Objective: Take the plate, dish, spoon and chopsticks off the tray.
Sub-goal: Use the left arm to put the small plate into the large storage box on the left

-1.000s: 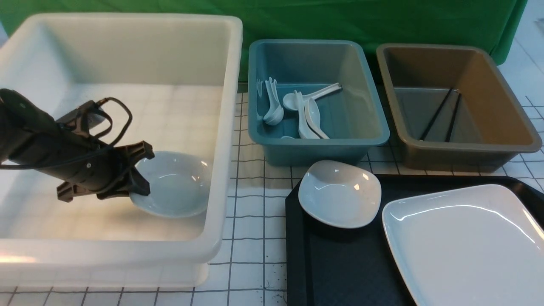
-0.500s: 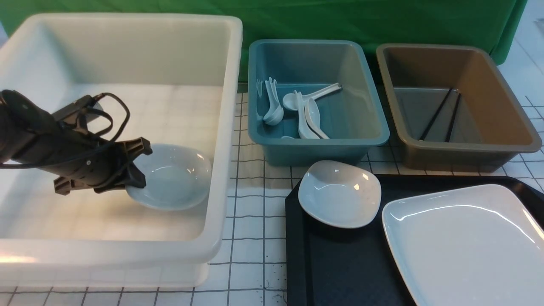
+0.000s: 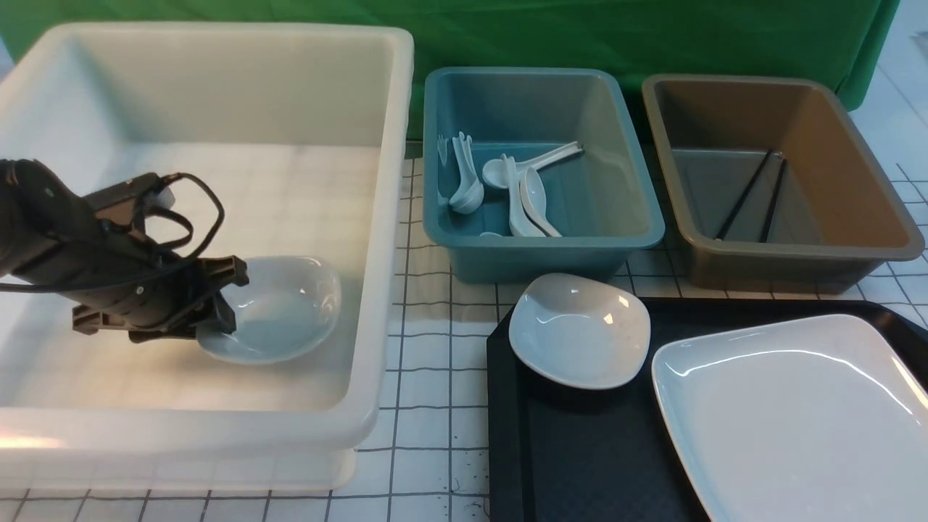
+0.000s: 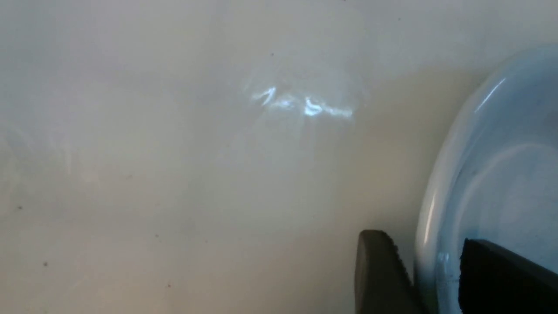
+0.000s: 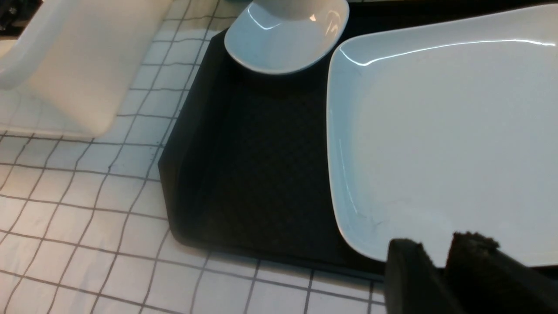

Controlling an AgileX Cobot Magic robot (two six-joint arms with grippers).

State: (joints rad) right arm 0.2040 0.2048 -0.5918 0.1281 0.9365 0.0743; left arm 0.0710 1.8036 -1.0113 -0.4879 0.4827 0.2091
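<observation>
My left gripper (image 3: 217, 310) is opening on the rim of a small white dish (image 3: 279, 308) and lets it go low inside the big white tub (image 3: 217, 428). In the left wrist view the jaws (image 4: 429, 261) stand on either side of the dish rim (image 4: 492, 165). A second small dish (image 3: 580, 330) sits on the far left corner of the black tray (image 3: 580, 449). The large white plate (image 3: 797, 413) fills the tray's right part. My right gripper (image 5: 440, 255) is part open and empty, over the plate's (image 5: 436, 131) near edge. It is outside the front view.
A blue tub (image 3: 544, 250) behind the tray holds several white spoons (image 3: 522, 192). A brown tub (image 3: 783, 254) to its right holds the black chopsticks (image 3: 747, 192). The tray (image 5: 261, 174) and the dish (image 5: 283, 39) also show in the right wrist view. Gridded tabletop (image 3: 428, 348) lies between tub and tray.
My left gripper has moved left with the small dish inside the white tub. Nothing on the tray has moved.
</observation>
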